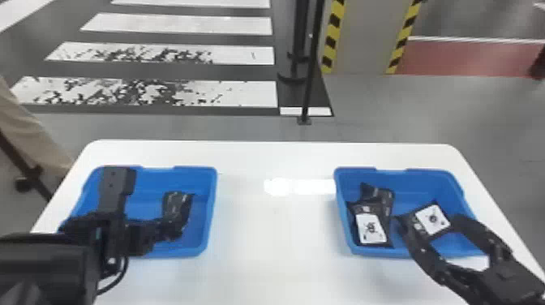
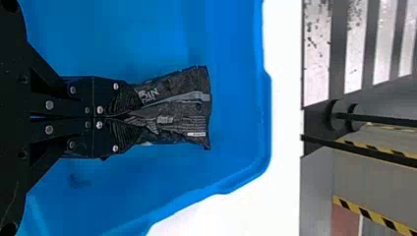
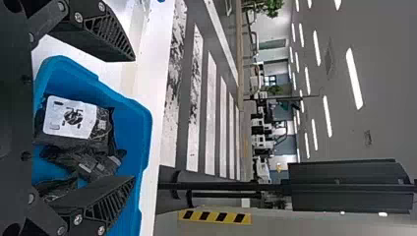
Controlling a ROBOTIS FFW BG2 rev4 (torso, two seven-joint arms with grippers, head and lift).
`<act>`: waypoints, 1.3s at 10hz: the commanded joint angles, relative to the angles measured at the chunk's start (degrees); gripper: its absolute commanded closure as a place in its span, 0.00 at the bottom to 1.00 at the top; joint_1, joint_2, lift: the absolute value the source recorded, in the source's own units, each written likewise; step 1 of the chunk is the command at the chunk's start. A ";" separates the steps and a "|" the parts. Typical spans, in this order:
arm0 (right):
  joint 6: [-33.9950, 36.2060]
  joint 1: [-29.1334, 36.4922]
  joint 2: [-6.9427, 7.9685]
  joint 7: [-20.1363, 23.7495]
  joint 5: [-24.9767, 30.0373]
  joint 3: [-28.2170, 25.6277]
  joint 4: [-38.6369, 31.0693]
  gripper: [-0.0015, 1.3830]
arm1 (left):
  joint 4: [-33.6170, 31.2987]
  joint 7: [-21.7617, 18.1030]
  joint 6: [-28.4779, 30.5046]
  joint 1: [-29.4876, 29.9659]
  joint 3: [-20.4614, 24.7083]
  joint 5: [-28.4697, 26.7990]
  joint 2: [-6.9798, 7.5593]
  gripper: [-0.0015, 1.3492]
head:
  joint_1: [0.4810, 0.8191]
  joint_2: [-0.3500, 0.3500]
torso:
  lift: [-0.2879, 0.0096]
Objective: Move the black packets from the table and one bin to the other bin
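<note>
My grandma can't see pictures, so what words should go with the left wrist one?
The robot's left tool pinches one end of a crumpled black packet, in or just above a blue bin. The bin sits on a white table, and beyond that is a dark floor with white stripes.

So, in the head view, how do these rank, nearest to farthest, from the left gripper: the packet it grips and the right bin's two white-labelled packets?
1. Gripped black packet, in the left gripper itself.
2. Left-hand white-labelled packet, right bin's left side.
3. Right-hand white-labelled packet, farther right in that bin.
</note>
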 commanded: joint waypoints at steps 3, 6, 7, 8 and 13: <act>0.00 0.32 -0.05 0.00 -0.17 -0.03 -0.25 0.13 | -13.28 0.17 -5.16 5.78 2.86 -0.83 -0.90 0.90 | 0.63 0.45 | 0.60; 0.00 0.74 -0.05 0.00 -0.17 -0.14 -0.81 0.13 | -21.72 1.75 -22.60 13.24 6.17 6.59 -3.36 0.90 | 0.63 0.47 | 0.60; 0.00 0.74 -0.05 0.00 -0.17 -0.26 -0.95 0.13 | -21.72 2.63 -33.29 16.19 6.40 11.96 -4.07 0.90 | 0.63 0.46 | 0.60; 0.00 0.89 -0.05 -0.09 -0.06 -0.26 -0.95 0.13 | -21.72 2.89 -41.87 18.44 6.28 14.71 -4.77 0.90 | 0.63 0.43 | 0.60; 0.14 0.74 -0.05 -0.09 0.74 -0.48 -1.66 0.13 | -17.08 1.13 -56.63 25.47 -4.80 23.50 -3.54 0.90 | 0.63 0.32 | 0.60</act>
